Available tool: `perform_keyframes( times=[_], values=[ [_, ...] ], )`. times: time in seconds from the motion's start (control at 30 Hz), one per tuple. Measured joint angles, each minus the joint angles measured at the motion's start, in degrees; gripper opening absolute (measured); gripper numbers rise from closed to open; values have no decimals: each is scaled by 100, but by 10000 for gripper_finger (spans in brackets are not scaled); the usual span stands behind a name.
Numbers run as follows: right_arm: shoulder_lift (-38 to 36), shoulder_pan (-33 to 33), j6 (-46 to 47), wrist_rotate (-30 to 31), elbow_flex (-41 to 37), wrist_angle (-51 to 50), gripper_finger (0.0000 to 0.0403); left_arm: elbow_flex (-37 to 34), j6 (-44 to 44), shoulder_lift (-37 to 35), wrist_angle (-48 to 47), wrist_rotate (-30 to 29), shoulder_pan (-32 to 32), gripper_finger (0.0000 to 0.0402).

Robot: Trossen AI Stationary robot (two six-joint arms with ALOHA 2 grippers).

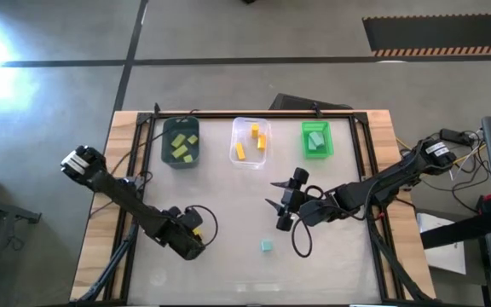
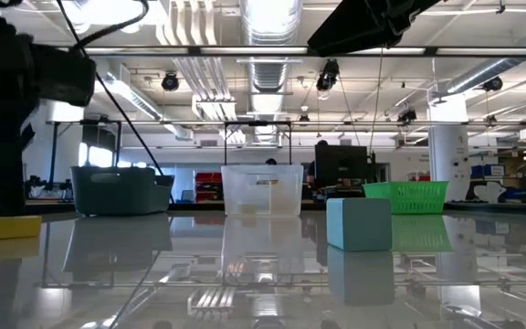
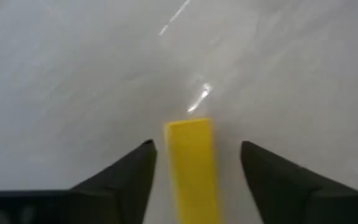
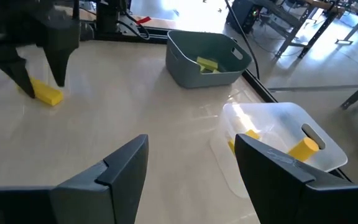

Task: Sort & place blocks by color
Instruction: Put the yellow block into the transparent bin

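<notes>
With the left gripper standing apart astride the yellow bar on the table's near left, it should close squarely across the bar's narrow sides, while the right gripper waits open at mid-table.

A yellow bar is seen lying flat on the table; a teal-mint cube is seen well apart; other blocks are binned.
</notes>
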Motion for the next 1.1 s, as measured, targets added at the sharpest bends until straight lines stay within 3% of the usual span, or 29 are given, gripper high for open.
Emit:
perform_keyframes(
  times=[0.2,0.53,0.67,0.87,1.1],
  values=[
    [0,0,-2,0,0,-1,231,-80,44,-301,-95,22,-64,292],
    [0,0,-2,-2,0,-29,231,-327,39,357,5,92,-111,298],
    [0,0,-2,-2,0,-29,231,-302,20,431,38,83,-154,257],
    [0,-2,-9,0,0,-32,231,-297,-12,418,98,76,-152,86],
    [0,-2,-69,-11,0,-28,231,-247,196,166,97,-256,-170,90]
  ],
)
